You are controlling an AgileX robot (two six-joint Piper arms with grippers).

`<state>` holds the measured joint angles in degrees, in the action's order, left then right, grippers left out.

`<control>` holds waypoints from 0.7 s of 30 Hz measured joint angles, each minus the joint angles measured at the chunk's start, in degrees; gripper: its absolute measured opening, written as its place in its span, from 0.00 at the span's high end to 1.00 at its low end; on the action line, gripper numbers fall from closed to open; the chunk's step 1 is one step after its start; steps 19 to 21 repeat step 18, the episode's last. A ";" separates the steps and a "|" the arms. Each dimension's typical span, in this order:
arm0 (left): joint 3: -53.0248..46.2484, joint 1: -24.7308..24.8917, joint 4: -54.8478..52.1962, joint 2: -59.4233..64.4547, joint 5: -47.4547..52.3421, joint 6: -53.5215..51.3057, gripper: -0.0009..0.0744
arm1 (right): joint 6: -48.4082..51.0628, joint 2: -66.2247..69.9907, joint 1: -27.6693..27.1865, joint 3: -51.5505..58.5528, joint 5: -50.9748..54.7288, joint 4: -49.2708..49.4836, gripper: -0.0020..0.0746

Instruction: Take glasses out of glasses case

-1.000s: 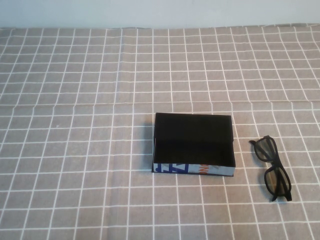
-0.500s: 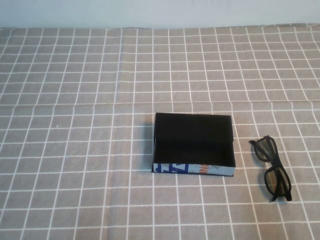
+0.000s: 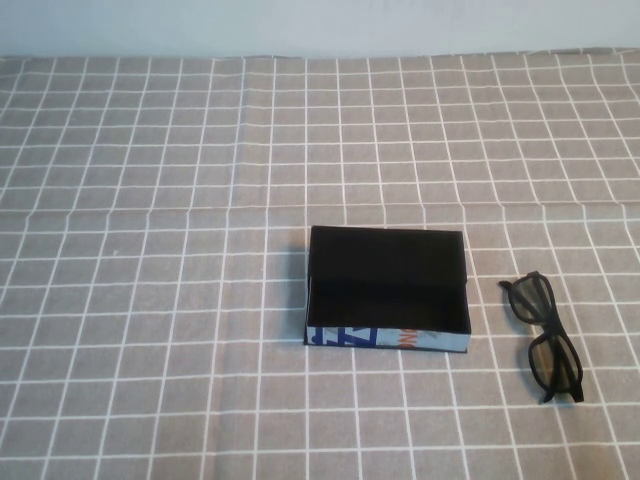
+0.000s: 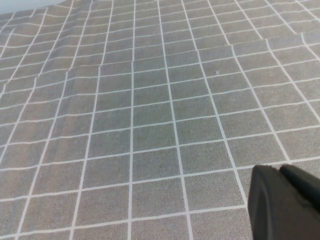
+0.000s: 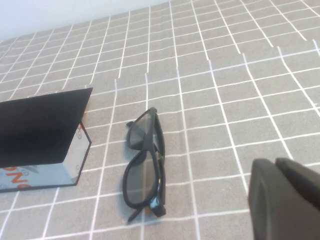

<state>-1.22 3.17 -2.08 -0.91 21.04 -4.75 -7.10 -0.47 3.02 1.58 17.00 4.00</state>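
The black glasses [image 3: 545, 337] lie folded on the checked cloth, just right of the glasses case [image 3: 385, 339], outside it. The case is open and black inside, with nothing visible in it; its white printed side faces the front. In the right wrist view the glasses [image 5: 145, 165] lie beside the case [image 5: 45, 172]. My right gripper [image 5: 274, 162] is shut and empty, above the cloth to the right of the glasses. My left gripper [image 4: 277, 170] is shut and empty over bare cloth. Neither arm shows in the high view.
A grey cloth with a white grid [image 3: 150, 300] covers the whole table, with a fold line across the middle. A pale wall [image 3: 320, 25] runs along the far edge.
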 joint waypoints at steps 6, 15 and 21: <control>0.00 0.00 0.00 0.00 0.00 0.00 0.99 | 0.00 0.00 0.00 0.00 0.49 0.21 0.99; 0.00 0.00 0.00 0.00 0.00 0.00 0.99 | 0.00 0.00 0.00 0.00 0.63 0.27 0.99; 0.00 0.00 0.00 0.00 0.00 0.00 0.99 | 0.00 0.00 0.00 0.00 0.62 0.35 0.99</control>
